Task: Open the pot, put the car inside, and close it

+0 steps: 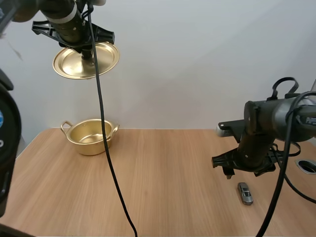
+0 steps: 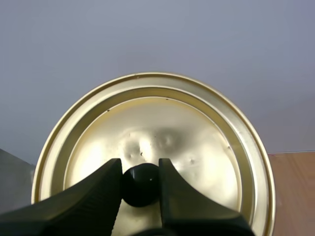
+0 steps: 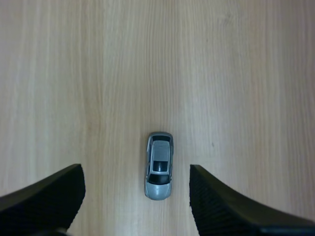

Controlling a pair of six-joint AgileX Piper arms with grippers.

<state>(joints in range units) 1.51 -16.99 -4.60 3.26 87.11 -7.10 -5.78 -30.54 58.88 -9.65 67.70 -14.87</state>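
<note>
One gold pot is sitting at the left of the frame in the high view, with two small handles on it. One gold lid is hanging at the upper left (a single black knob is showing on it). One silver car is lying at the lower right. Two grippers are working over one wooden table: the left gripper and the right gripper, each showing two black fingers.
</note>
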